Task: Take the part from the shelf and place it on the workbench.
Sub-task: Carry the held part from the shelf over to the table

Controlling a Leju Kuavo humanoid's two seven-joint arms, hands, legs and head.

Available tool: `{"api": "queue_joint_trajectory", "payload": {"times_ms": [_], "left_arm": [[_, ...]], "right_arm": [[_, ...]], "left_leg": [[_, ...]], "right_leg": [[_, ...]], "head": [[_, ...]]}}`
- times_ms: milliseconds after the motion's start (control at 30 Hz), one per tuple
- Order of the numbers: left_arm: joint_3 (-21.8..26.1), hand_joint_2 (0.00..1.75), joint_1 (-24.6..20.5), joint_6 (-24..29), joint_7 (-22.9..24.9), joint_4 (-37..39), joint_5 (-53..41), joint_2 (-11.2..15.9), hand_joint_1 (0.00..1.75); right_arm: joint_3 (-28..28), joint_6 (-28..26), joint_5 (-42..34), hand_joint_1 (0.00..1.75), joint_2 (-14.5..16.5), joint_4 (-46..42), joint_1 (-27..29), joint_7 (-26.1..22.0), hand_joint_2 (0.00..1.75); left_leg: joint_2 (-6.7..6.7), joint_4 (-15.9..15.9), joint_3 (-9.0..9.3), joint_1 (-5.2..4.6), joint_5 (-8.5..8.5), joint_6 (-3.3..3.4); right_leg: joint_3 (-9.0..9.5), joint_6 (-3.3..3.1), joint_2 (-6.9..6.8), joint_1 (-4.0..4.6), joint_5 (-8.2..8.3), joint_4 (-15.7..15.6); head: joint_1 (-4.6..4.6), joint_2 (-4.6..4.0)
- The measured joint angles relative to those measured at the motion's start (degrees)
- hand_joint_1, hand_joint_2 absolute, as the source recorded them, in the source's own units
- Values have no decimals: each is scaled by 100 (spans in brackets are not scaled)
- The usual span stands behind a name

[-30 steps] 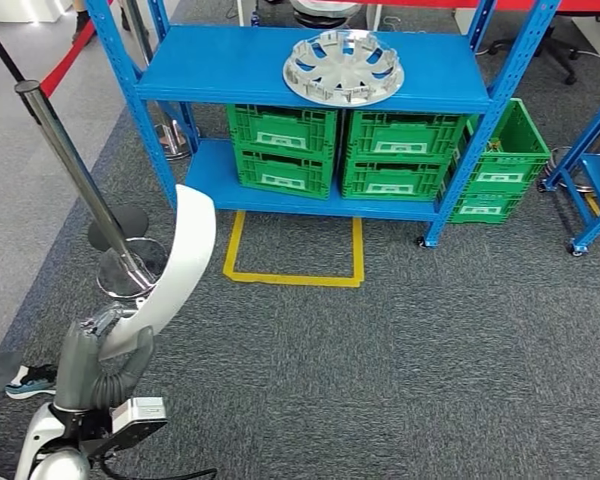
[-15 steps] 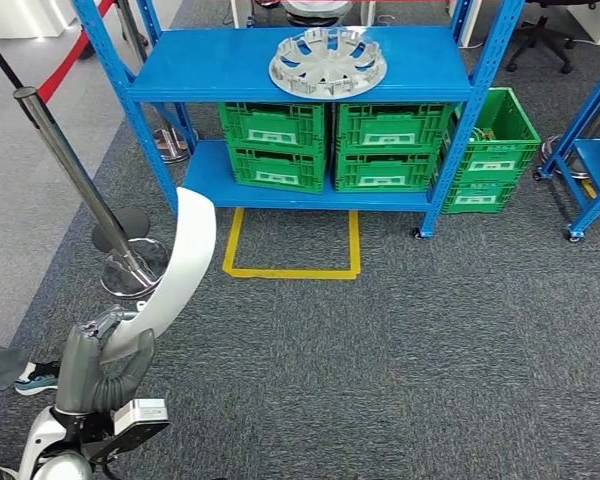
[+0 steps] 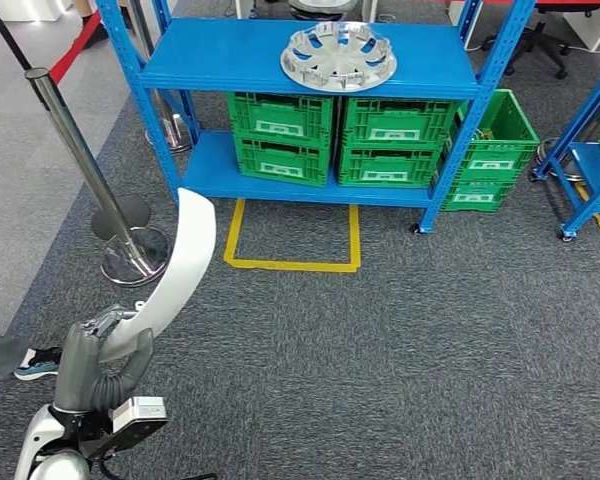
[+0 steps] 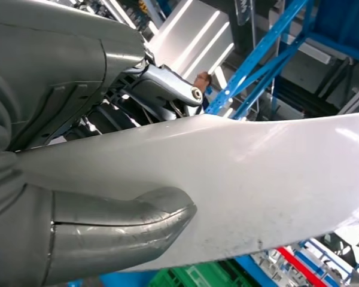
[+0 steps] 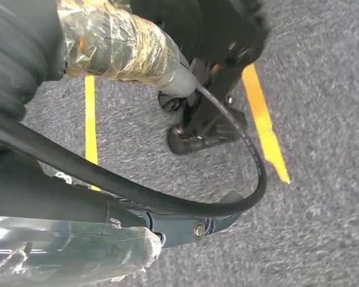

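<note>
Head view: our left hand (image 3: 101, 360) sits low at the near left, clamped on the lower end of a curved white part (image 3: 178, 268) that rises up and away from it over the grey carpet (image 3: 433, 360). From the left wrist camera we see the thumb (image 4: 123, 221) pressed on one face of the part (image 4: 259, 179) and darker fingers (image 4: 169, 89) wrapped over its other edge. Our right hand (image 5: 105, 42) shows in its wrist view, but we cannot tell whether its fingers are apart or together. Far ahead stands a blue shelf (image 3: 221, 60) with a silver wheel cover (image 3: 338, 56) on its upper board and green crates (image 3: 342, 140) on the lower one. A yellow floor outline (image 3: 293, 262) lies just in front. Left of us leans a chrome post (image 3: 86, 165), and a person's shoe (image 3: 36, 362) is at the near left edge.
</note>
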Motion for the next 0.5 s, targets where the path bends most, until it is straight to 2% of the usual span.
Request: {"api": "queue_joint_trajectory", "payload": {"times_ms": [33, 67, 100, 167, 200, 233, 333, 367, 433, 500], "left_arm": [[1, 175, 4, -4, 2, 1, 0, 1, 175], [0, 175, 7, -8, 2, 1, 0, 1, 175], [-1, 175, 11, -11, 2, 2, 0, 2, 175], [0, 175, 12, -13, 2, 2, 0, 3, 175], [1, 175, 12, -14, 2, 2, 0, 3, 175], [2, 175, 12, -14, 2, 2, 0, 4, 175], [-3, 175, 12, -17, 2, 2, 0, 5, 175], [-5, 175, 11, -18, 2, 2, 0, 4, 175], [-4, 175, 9, -19, 1, 2, 0, 7, 175], [-3, 175, 14, -21, 0, 3, 0, 16, 175]], "right_arm": [[-9, -1, 3, 0, 0, 2, 3, -2, 175], [-17, -2, 5, 0, 0, 3, 7, -2, 175], [-25, -2, 6, 0, 0, 3, 10, -2, 175], [-31, -7, 6, 0, 0, 4, 5, -2, 175], [-33, -9, 6, 0, 0, 6, -6, -4, 175], [-33, -11, 6, 0, 0, 8, -19, -5, 175], [-38, -13, 8, 0, 2, 15, -27, -7, 175], [-40, -13, 8, 0, 3, 18, -24, -7, 175], [-46, -15, 10, 0, 3, 22, -29, -7, 175], [-54, -19, 23, 0, 3, 27, -37, -13, 175]], "left_leg": [[12, 3, -27, -4, 18, -1], [22, 6, -46, -6, 33, -7], [31, 10, -55, -6, 43, -15], [57, 32, -60, -9, 46, -36], [69, 60, -70, -22, 41, -53], [83, 83, -85, -36, 40, -77], [121, 116, -119, -53, 52, -156], [105, 155, -134, -48, 8, -187], [25, 523, -283, -25, -281, -253], [-43, 1272, -590, 2, -693, -302]], "right_leg": [[-106, 17, -1, -7, -109, 295], [-108, 29, -2, -11, -108, 384], [15, 34, -6, -15, 6, 223], [503, 27, -58, -21, 339, -596], [706, 5, -87, -19, 445, -976], [841, -24, -111, -16, 493, -1223], [854, -130, -87, -10, 512, -1314], [843, -165, -72, -20, 531, -1319], [835, -238, -39, -44, 576, -1335], [793, -274, 10, -41, 607, -1330]], "head": [[-1, 0], [2, 0], [2, 0], [3, 0], [1, 0], [-2, 0], [-3, 0], [-5, 0], [-20, 0], [-32, 0]]}}
